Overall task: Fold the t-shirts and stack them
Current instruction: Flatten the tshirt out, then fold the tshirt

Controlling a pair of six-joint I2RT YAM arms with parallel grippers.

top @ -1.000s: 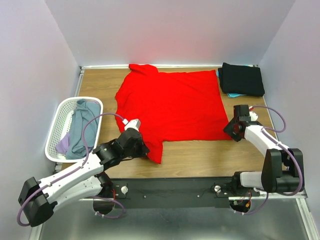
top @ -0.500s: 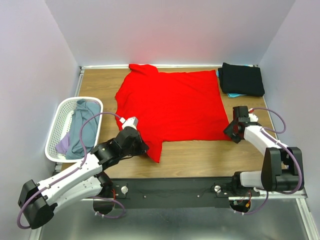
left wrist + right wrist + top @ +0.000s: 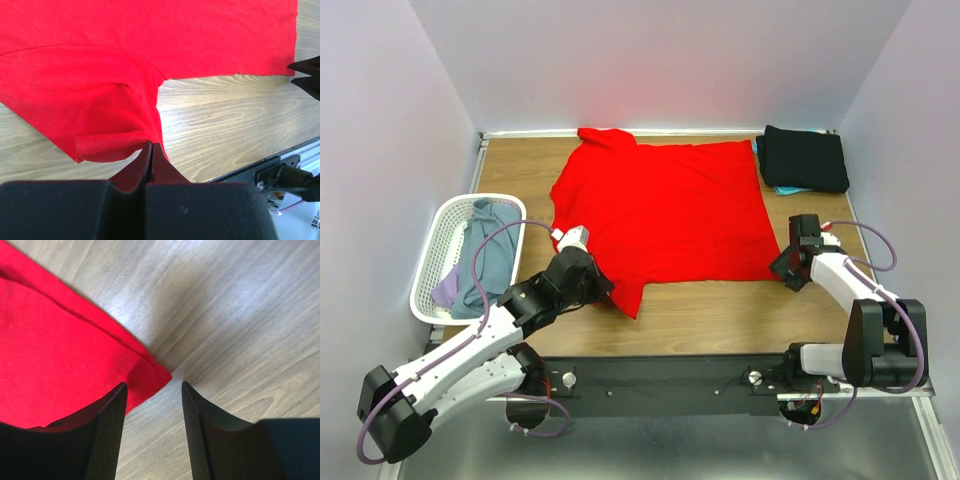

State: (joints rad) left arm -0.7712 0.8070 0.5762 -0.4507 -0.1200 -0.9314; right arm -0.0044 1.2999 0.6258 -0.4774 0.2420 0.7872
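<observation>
Left wrist view: left gripper (image 3: 152,150) sits at bottom centre of frame, jaws pressed together and nipping only the outer hem of the red t-shirt's (image 3: 100,75) near sleeve.

Right wrist view: right gripper (image 3: 152,386) is about half open and holds nothing. The shirt's hem corner lies flat on the desk (image 3: 240,340), just between the fingertips.

Risks, as judged:
- Left bite is shallow and takes edge cloth only. A firm pull could drag the sleeve out of the jaws.
- Right jaws straddle just the tip of the corner. Closing from here may catch a sliver, or nudge the corner along the wood and miss.
- If one side holds and the other does not, the fold goes skewed and the cloth bunches.

Appearance, top view: bright red shirt lies spread across the centre of the desk. It is mostly smooth, with sleeves toward the left and hem toward the right. The near sleeve, lower left, is rumpled and curled under at the gripper. A folded black t-shirt (image 3: 805,158) sits at upper right, with a teal edge showing beneath it. The white basket (image 3: 435,250) at left holds grey-blue cloth.
</observation>
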